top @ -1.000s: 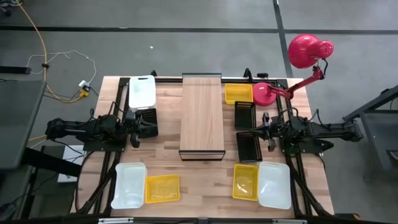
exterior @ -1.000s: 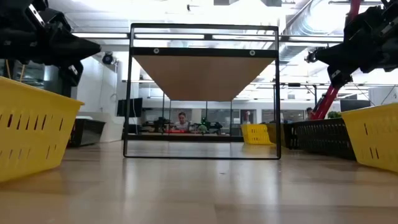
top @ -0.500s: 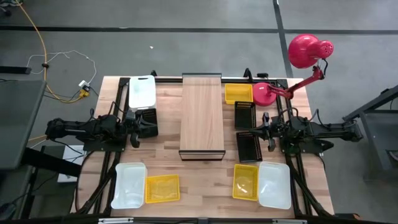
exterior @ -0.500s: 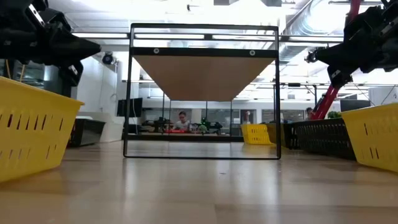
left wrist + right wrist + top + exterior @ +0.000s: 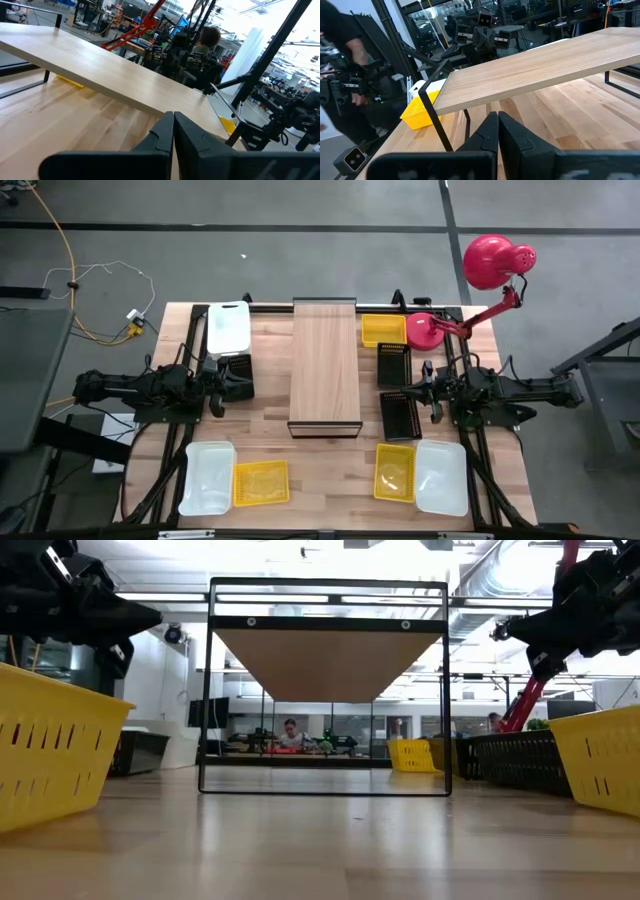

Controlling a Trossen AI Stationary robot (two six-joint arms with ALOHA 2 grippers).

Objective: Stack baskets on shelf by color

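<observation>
Left gripper [image 5: 238, 381] is hanging over the table's left side with fingers [image 5: 162, 135] pressed together, holding nothing, pointing toward the shelf. Around it: a white basket [image 5: 228, 327] at the far edge, a black basket [image 5: 234, 375] beneath the gripper, another white basket [image 5: 208, 477] and a yellow basket [image 5: 260, 483] sitting side by side at the near edge.

The shelf [image 5: 324, 362] is standing mid-table, its board bare.

On its right, yellow basket [image 5: 383, 330], black baskets [image 5: 393, 364] [image 5: 400, 416], then yellow [image 5: 394, 472] beside white [image 5: 441, 477]. Right gripper [image 5: 408, 392] is hovering there, fingers [image 5: 490, 131] closed and empty, beside a red lamp [image 5: 493, 264].
</observation>
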